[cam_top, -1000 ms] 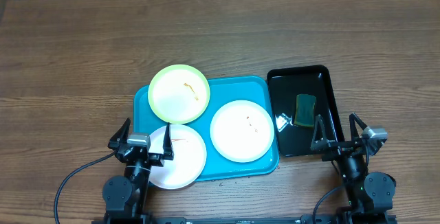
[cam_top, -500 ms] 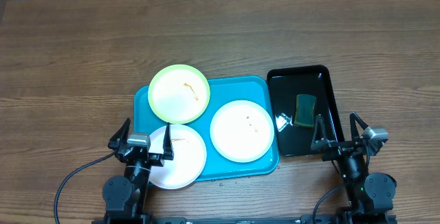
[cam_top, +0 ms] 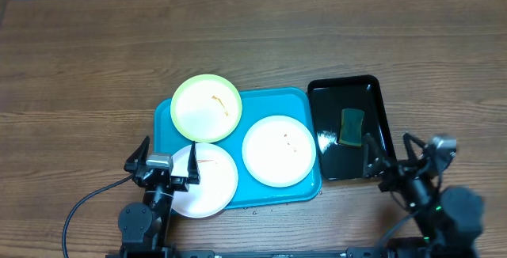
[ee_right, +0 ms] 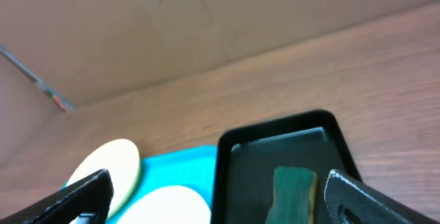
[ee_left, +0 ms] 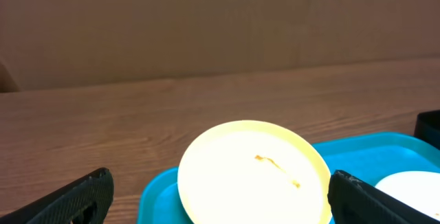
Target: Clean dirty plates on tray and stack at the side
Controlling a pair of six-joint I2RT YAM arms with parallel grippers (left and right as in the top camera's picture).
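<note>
The turquoise tray (cam_top: 295, 100) holds three plates. A yellow-green plate (cam_top: 206, 108) with an orange smear overhangs its back left corner. It also shows in the left wrist view (ee_left: 254, 176). A white plate (cam_top: 278, 149) with small specks lies at the tray's right. Another white plate (cam_top: 210, 180) with a smear overhangs the front left. My left gripper (cam_top: 162, 165) is open and empty over that plate's left edge. My right gripper (cam_top: 396, 161) is open and empty at the near end of the black tray (cam_top: 371, 88).
The black glossy tray stands right of the turquoise tray and holds a green sponge (cam_top: 352, 125), which also shows in the right wrist view (ee_right: 294, 189). Bare wooden table (cam_top: 79, 68) lies to the left and at the back. A cardboard wall (ee_left: 206, 18) stands beyond the table.
The right arm has shifted slightly to the right and toward the camera. The left arm and the plates have not moved.
</note>
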